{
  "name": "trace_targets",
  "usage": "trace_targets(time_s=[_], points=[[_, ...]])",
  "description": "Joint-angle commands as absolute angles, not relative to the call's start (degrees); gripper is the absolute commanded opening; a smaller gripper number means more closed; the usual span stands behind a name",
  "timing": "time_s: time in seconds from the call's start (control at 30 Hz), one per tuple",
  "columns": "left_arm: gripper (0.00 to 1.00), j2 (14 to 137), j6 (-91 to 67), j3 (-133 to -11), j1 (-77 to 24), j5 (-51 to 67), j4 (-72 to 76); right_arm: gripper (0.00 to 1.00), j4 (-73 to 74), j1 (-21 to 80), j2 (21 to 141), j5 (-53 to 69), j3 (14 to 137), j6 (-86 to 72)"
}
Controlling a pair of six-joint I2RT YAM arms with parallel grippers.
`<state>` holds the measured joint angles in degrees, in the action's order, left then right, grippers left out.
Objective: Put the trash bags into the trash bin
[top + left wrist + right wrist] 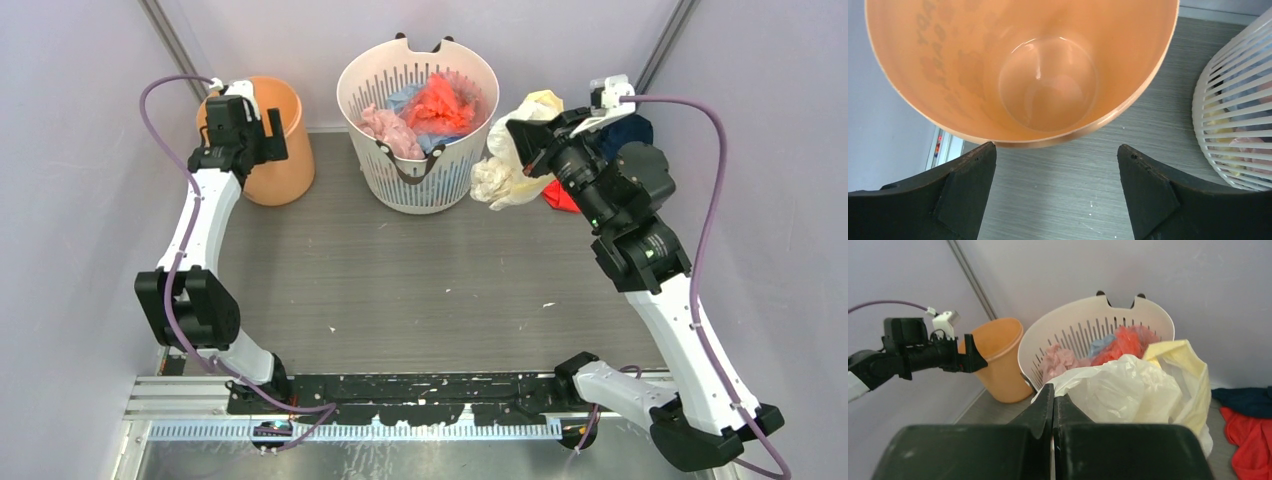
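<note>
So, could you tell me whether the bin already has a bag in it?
No, the left wrist view shows the bin bare inside, while the bag hangs from the shut right gripper.

white basket [417, 185] — coloured bundles [445, 105] inside; red-navy cloth [1248, 435] beside

the grey wood-grain table [400, 290] carries a white slotted basket [425, 192]. an orange bucket [283, 170] stands upright left of the basket, near but apart. right of the basket lie a red cloth [560, 200] and a navy cloth [632, 130]. small white specks [545, 305] lie in front of the basket.
</note>
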<state>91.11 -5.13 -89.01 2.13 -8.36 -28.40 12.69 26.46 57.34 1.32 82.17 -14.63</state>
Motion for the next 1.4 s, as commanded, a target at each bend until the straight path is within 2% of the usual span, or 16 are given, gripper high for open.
trace_targets(time_s=[0.0, 0.13, 0.27, 0.47, 0.6, 1.0, 1.17, 1.23, 1.27, 1.37], points=[[0.90, 90.6, -3.1, -88.3, 2.0, -3.8, -21.2, 0.01, 14.1, 26.5, 56.9, 0.2, 81.3, -13.2], [0.84, 90.8, -2.9, -87.9, 1.4, -3.1, -21.6, 0.01, 14.2, 26.5, 57.0, 0.2, 80.0, -13.1], [0.84, 88.3, -1.3, -89.8, 0.5, -3.0, -24.4, 0.01, 14.2, 26.5, 57.0, 0.2, 79.4, -13.2], [0.84, 86.5, -0.5, -93.9, -1.6, 3.4, -28.3, 0.01, 14.3, 26.5, 57.8, 0.4, 78.7, -13.1], [0.84, 87.6, 0.8, -94.2, -1.7, 4.7, -26.4, 0.01, 14.5, 26.5, 58.0, 0.8, 78.3, -13.1], [0.84, 103.1, 2.0, -103.8, -1.7, 6.0, -25.4, 0.01, 17.4, 26.5, 56.9, 0.2, 77.2, -11.6], [0.83, 105.4, 0.9, -104.9, -1.8, 4.6, -25.7, 0.01, 18.3, 26.5, 56.6, 0.2, 76.4, -10.8], [0.76, 105.7, 0.5, -104.4, -1.8, 3.4, -26.4, 0.01, 18.1, 26.5, 56.6, -1.7, 76.0, -10.8], [0.68, 105.9, 0.3, -104.6, -1.8, 2.4, -27.3, 0.01, 18.1, 26.5, 56.7, -1.7, 76.0, -10.8], [0.36, 106.2, -2.1, -105.8, -1.8, 0.5, -31.4, 0.01, 17.8, 26.5, 56.9, -1.6, 75.9, -10.8]])
